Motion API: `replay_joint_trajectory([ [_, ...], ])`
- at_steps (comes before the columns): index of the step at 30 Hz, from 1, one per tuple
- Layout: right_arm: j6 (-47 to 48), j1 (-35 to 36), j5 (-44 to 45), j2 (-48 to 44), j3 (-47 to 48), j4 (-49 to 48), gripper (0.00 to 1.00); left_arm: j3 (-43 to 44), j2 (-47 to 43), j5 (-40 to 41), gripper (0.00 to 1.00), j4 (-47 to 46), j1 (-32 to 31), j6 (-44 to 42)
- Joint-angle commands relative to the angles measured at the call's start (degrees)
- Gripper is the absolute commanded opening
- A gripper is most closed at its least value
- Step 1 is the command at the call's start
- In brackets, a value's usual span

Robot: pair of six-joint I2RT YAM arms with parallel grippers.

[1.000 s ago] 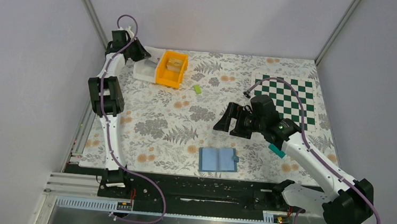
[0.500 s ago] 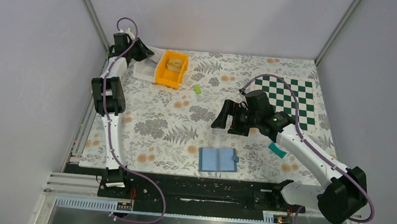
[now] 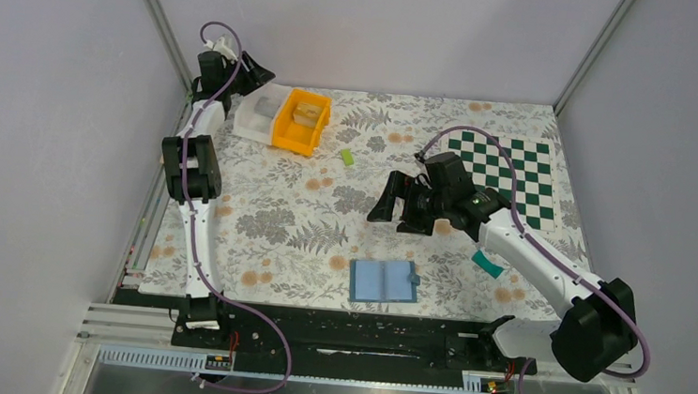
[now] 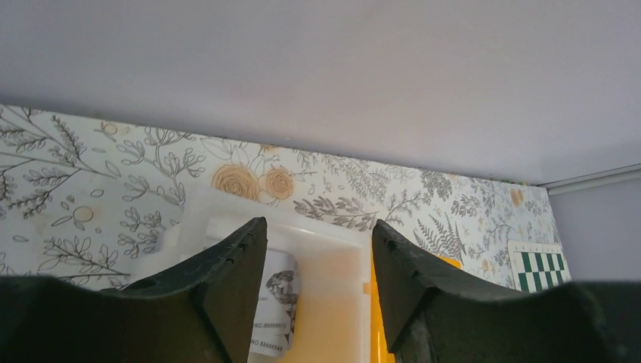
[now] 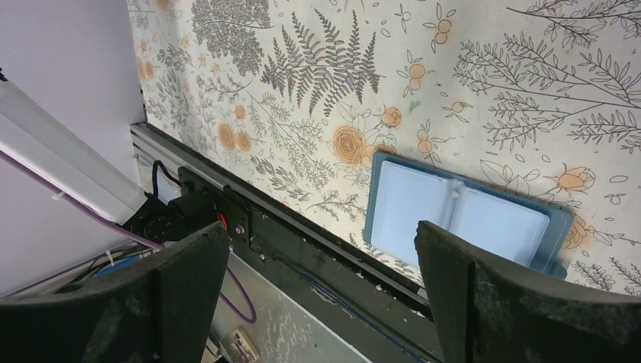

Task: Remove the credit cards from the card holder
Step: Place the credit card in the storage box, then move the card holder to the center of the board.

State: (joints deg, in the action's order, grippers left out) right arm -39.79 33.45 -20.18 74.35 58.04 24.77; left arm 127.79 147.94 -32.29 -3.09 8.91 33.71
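Observation:
The blue card holder lies open and flat near the table's front edge; its clear pockets show in the right wrist view. A teal-green credit card lies on the table, just in front of the right arm. My right gripper hangs open above the table's middle, behind the holder, holding nothing. My left gripper is open at the back left, over the white bin. A white printed card lies in that bin, below the left finger and not held.
An orange bin stands against the white bin's right side. A small lime-green block lies just right of it. A green checkerboard covers the back right. The black rail runs along the table's front edge.
My left gripper has gone from shut to open and drawn back toward the rear corner from the white bin. My right gripper has shifted a little to the left, still open.

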Motion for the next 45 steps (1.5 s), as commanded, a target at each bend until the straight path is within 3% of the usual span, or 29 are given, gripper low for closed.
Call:
replay_joint_trajectory([
  [1, -0.02, -0.14, -1.59, 1.17, 2.75, -0.61, 1.0, -0.19, -3.04, -0.07, 0.55, -7.05, -0.63, 0.68],
  [6, 1.4, -0.14, 0.36, 1.09, 3.79, 1.05, 1.0, -2.84, -7.58, -0.85, 0.57, -6.1, -1.11, 1.44],
  [11, 5.55, -0.16, 3.06, -0.69, 4.64, 5.67, 1.0, -14.42, -18.93, -1.65, 0.59, -6.79, -3.91, 0.22],
  [17, 6.42, -0.1, 7.03, -4.25, 1.99, 7.27, 0.99, -24.83, -32.4, -3.09, 0.62, 2.67, -8.14, -0.34],
  [22, 2.38, -0.06, 8.43, -6.93, -4.2, 2.66, 0.91, -35.17, -44.88, -1.49, 0.62, 11.49, -12.49, 1.09],
  [26, -0.39, 0.96, 9.0, -8.58, -8.05, -0.22, 0.86, -42.09, -54.61, 2.02, 0.64, 19.95, -17.51, -5.69],
  [30, -2.71, 4.69, 13.81, -9.7, -10.3, -0.78, 0.85, -45.39, -62.66, 3.42, 0.74, 31.36, -21.56, -11.56],
  [32, -4.4, 7.82, 16.94, -9.55, -11.33, -1.72, 0.85, -48.93, -66.85, 1.46, 0.97, 33.45, -22.87, -13.43],
  [33, -5.14, 9.64, 18.88, -9.21, -11.82, -2.26, 0.85, -50.85, -68.86, 1.78, 0.99, 34.24, -23.34, -13.9],
  [41, -8.1, 20.69, 29.22, 0.53, -11.81, -4.12, 0.85, -68.03, -84.62, 6.3, 0.99, 35.26, -23.65, -15.7],
  [45, -8.56, 24.97, 31.3, 6.21, -9.51, -3.39, 0.83, -76.17, -92.8, 11.71, 0.99, 30.87, -23.6, -11.33],
])
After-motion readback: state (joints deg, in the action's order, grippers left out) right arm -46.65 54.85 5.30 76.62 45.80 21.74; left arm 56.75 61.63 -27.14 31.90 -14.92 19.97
